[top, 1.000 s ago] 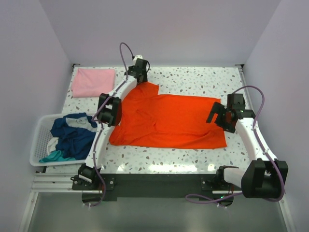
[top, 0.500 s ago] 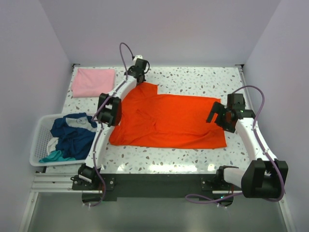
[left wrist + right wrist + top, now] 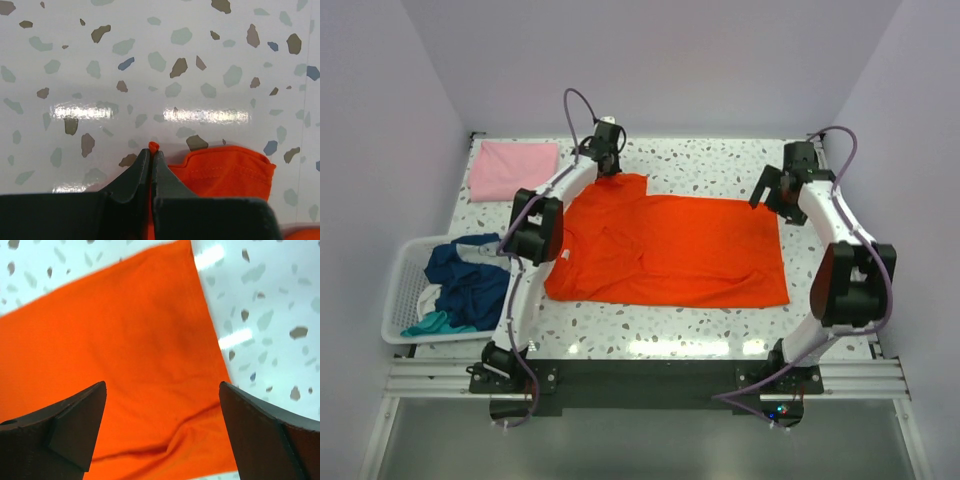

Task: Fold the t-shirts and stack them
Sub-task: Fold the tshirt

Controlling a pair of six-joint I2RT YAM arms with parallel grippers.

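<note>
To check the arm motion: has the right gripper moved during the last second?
Yes. The right gripper moved farther out over the table, along the right edge of the orange t-shirt to its far right corner.

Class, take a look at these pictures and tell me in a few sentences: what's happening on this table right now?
Two robot arms are working on an orange-red t-shirt spread flat on the speckled table. The left gripper is shut on the shirt's far-left edge. The right gripper hangs open above its far-right corner, holding nothing. A pink t-shirt lies folded at the far left; dark blue and teal shirts sit in the white basket.
</note>
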